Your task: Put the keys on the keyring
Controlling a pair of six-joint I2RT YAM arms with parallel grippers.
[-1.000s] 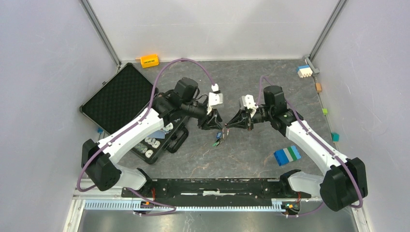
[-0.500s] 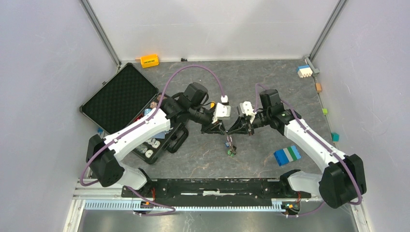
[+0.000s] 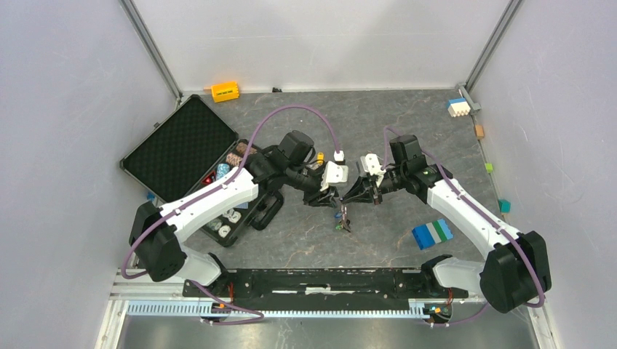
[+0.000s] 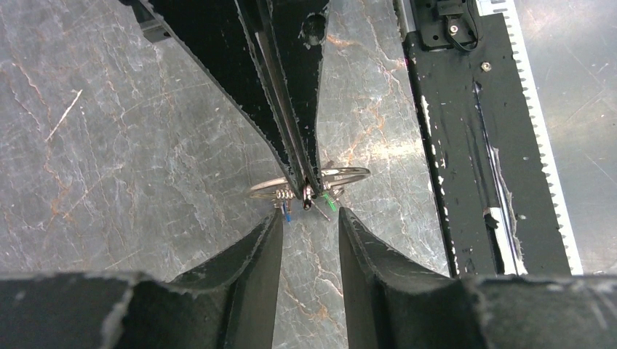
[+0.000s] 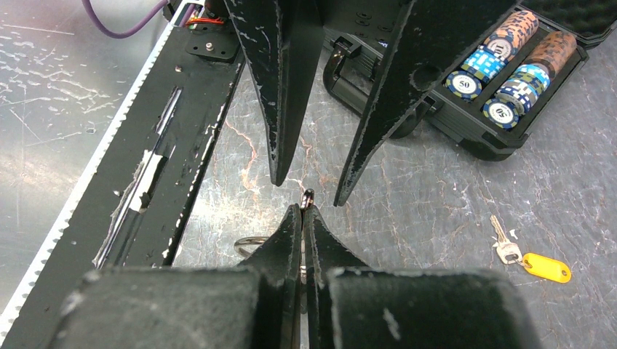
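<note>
Top camera peers down from high at the near edge over the whole desk [image 3: 407, 123]; wrist cameras sit low, close, facing each other, both catching the keyring [image 4: 348, 171].

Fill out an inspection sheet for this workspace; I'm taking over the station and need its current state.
Surface: grey marbled table, scuffed; no spills seen.
Job's things: ring carrying keys with blue and green tags, held by the right hand; yellow-tagged key lying loose on the table.
Clutter: open case of poker chips; orange block; striped brick stack; white brick.
Hands: right hand shut on ring; left hand open, facing it.
Cables: purple cable looping above each arm; no snag seen.
Surroundings: plain grey walls, metal corner posts.
</note>
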